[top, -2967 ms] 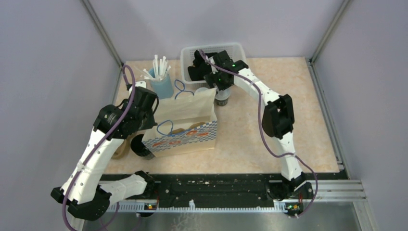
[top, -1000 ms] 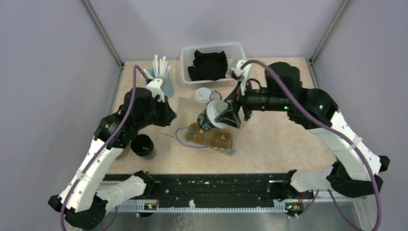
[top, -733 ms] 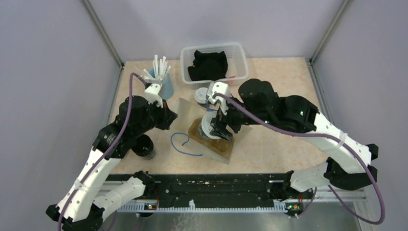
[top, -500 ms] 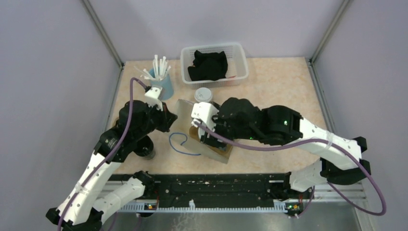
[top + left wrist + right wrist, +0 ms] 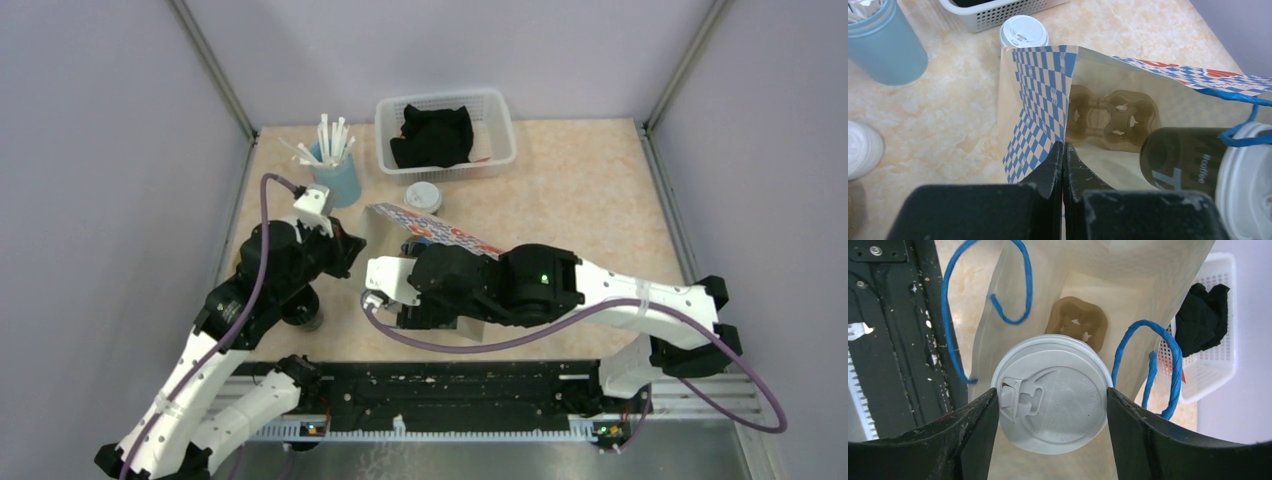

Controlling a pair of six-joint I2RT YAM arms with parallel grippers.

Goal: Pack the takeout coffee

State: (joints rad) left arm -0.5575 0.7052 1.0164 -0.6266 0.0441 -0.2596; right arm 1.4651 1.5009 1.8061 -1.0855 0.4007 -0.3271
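A paper bag (image 5: 440, 232) with blue checks and blue cord handles stands upright, its mouth upward. My left gripper (image 5: 1064, 147) is shut on the bag's side edge (image 5: 1040, 100) and holds the mouth open. A brown pulp carrier (image 5: 1108, 117) sits deep inside the bag and also shows in the right wrist view (image 5: 1078, 322). My right gripper (image 5: 1052, 395) is shut on a dark coffee cup with a white lid (image 5: 1053, 400), held bottom-first at the bag's mouth between the handles. The cup's dark side (image 5: 1188, 160) shows in the left wrist view.
A second white-lidded cup (image 5: 423, 197) stands behind the bag. Another cup (image 5: 300, 308) stands at the left by my left arm. A blue tumbler of white straws (image 5: 335, 175) and a white basket (image 5: 445, 130) holding black cloth are at the back. The black rail (image 5: 893, 340) runs along the near edge.
My right arm swung from the back, lifted the cup and brought it to the near side, at the bag's mouth. The bag has turned. My left gripper kept hold of its edge.
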